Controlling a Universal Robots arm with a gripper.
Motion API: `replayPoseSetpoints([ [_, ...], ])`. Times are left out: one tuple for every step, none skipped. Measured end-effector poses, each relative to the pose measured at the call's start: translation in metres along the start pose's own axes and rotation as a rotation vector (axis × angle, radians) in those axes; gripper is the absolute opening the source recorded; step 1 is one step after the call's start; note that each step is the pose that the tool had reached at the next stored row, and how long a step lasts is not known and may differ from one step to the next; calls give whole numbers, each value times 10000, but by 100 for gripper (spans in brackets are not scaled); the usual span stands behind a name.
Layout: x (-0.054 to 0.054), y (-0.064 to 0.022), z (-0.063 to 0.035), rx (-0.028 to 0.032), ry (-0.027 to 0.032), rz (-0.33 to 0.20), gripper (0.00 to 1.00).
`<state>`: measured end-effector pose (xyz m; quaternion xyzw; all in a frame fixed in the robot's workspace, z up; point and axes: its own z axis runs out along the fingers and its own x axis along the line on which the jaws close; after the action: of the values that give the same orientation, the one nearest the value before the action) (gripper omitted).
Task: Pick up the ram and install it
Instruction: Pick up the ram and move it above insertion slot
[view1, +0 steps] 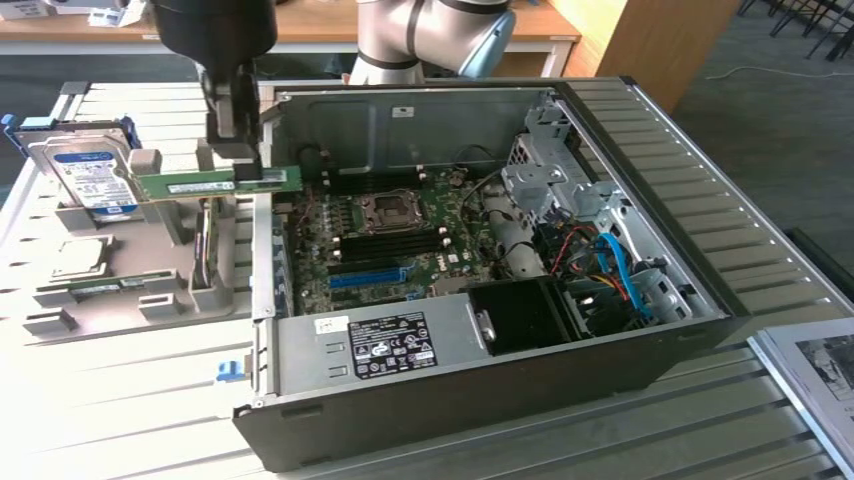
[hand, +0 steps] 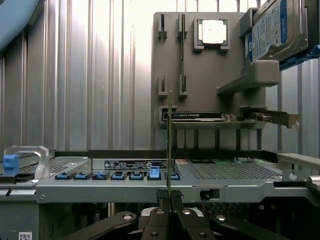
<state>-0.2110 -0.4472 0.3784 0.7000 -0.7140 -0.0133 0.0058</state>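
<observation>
The ram (view1: 200, 184), a long green stick, hangs level above the grey parts holder (view1: 120, 300), just outside the open computer case's wall on the exterior view's left. My gripper (view1: 246, 172) comes down from above and is shut on the stick near its case-side end. In the wrist view the ram (hand: 170, 145) appears edge-on as a thin line rising from between my closed fingertips (hand: 165, 202), with the case rim (hand: 150, 187) and the holder (hand: 200, 75) beyond it. The motherboard's black memory slots (view1: 390, 240) lie inside the case beside the processor socket (view1: 391, 208).
The holder carries a silver hard drive (view1: 87, 175) with a blue-white label, a square silver processor (view1: 80, 258), an expansion card (hand: 200, 116) and another thin green stick (hand: 182, 50). Inside the case are a power supply (view1: 387, 345), a black fan shroud (view1: 527, 315) and cables (view1: 607, 260).
</observation>
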Motion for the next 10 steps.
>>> replayPoseSetpoints([
  [-1, -28, -1, 0, 0, -3, 12],
  [-1, -54, -2, 0, 0, -4, 12],
  [-2, -80, -2, 0, -1, -5, 12],
  [-3, -108, -3, 0, -2, -7, 12],
  [-3, -138, -3, 0, -2, -10, 12],
  [-4, -167, -5, -1, -2, -13, 12],
  [-4, -196, -5, 0, -3, -16, 12],
  [-5, -225, -5, 1, -3, -19, 12],
  [-5, -254, -7, 0, -3, -20, 12],
  [-6, -283, -8, 0, -3, -22, 12],
])
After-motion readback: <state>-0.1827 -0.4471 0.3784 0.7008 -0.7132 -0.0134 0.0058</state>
